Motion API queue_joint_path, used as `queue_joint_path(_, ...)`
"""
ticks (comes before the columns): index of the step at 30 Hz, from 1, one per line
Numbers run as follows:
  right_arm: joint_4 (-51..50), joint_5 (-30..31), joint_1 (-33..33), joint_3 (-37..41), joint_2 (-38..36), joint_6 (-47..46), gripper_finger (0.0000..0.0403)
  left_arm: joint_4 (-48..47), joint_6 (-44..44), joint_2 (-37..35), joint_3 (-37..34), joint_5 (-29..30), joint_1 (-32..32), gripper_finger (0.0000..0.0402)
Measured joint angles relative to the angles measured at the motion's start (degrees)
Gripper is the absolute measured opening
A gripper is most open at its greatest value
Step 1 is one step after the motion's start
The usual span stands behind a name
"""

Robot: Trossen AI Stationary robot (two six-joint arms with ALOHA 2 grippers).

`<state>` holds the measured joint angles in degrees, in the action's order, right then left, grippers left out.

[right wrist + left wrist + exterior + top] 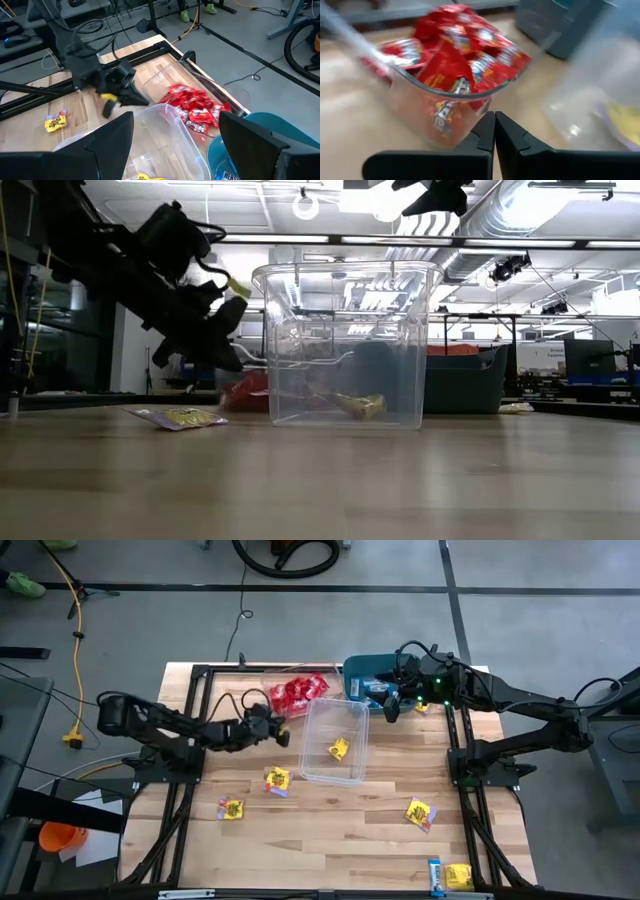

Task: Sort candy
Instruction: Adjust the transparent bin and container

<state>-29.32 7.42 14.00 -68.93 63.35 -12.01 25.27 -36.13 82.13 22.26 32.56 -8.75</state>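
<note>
**No candy on its way**

The left claw (281, 730) is pinched tight on nothing. The clear tub (352, 777) sits just ahead. The right claw (392, 705) waits wide open, holding nothing.

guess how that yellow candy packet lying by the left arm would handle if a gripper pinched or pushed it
The yellow candy packet looks flat and crinkled, so probably light and floppy. Its shiny wrapper may slide on the wooden table rather than roll. It lies low, so it likely needs an edge pinch.
</note>
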Motion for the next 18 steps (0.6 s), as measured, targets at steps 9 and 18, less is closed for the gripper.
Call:
queue_joint_path(9,-0.04,-0.08,-0.06,0.00,0.00,-1.15,0.0288,0.53,2.52,-1.96,0.00,-6.61,-7.11,0.0000)
queue_joint_path(18,-14.25,-7.25,-0.29,0.37,-0.01,-5.41,0.0288,-5.15,9.54,-19.57,0.00,-10.98,-7.42,0.0000)
